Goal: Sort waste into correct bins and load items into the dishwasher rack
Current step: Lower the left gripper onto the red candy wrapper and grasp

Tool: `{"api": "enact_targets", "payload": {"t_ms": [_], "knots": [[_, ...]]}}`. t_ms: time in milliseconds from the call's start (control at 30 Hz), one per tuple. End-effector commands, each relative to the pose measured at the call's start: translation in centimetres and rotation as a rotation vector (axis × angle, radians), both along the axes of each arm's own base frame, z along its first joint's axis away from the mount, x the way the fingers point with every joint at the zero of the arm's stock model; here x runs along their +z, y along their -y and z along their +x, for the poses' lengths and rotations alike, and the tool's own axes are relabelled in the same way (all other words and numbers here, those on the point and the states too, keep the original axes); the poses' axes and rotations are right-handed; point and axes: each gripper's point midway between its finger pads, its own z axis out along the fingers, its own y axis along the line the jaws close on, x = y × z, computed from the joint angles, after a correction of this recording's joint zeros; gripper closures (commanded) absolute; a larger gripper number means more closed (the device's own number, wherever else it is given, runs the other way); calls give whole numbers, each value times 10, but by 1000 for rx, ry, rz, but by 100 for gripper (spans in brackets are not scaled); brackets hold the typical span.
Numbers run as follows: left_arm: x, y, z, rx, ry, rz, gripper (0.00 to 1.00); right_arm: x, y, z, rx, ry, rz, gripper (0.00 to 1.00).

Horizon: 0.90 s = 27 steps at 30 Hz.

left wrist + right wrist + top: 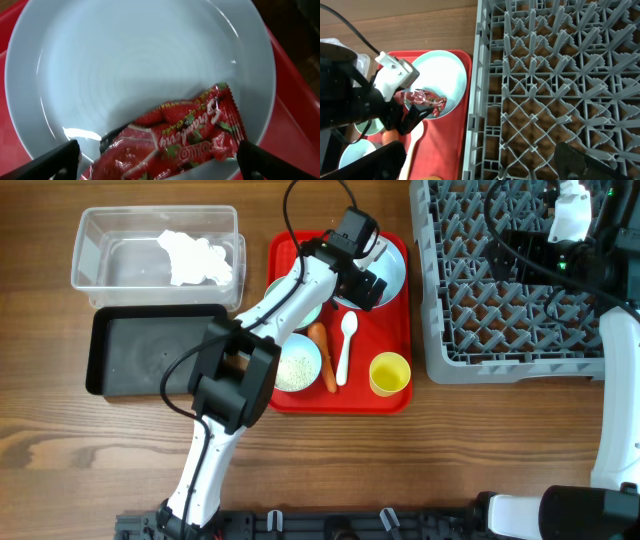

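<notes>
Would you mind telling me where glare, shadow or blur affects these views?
Left wrist: glare streaks and a broad shadow on the plate, wrapper print slightly soft. Overhead: evenly lit, tissue nearly washed out. Right wrist: rack sharp, own fingers blurred.

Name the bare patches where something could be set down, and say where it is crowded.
Free: the black tray is bare inside; the dishwasher rack holds nothing; wood lies bare below the red tray. Crowded: the red tray, with bowls, carrot, spoon, cup and plate under the left gripper.
</notes>
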Motion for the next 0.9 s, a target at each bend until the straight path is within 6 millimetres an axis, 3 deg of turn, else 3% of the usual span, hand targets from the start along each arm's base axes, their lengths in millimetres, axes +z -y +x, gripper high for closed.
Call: {"api": "enact_targets", "payload": {"t_ms": [0,367,567,667,733,833,867], "knots": [[-10,1,8,-65,36,36,0,-7,3,2,-15,-24,-3,2],[-22,-1,7,-102,34,64,1,-7,3,2,-15,-22,-3,2],[-35,-6,-1,-107,-1,85,9,-7,3,3,-15,-21,-4,2],[-35,-6,-1,-107,-2,86,18,-7,4,3,-15,-19,-4,2],[-34,-5,0,-107,6,82,30,-7,4,3,-15,-19,-4,2],[-34,-5,1,-105,7,80,62,-7,4,3,-15,-19,-4,2],[-34,-5,1,-99,6,78,66,-7,4,3,-15,-20,-4,2]]}}
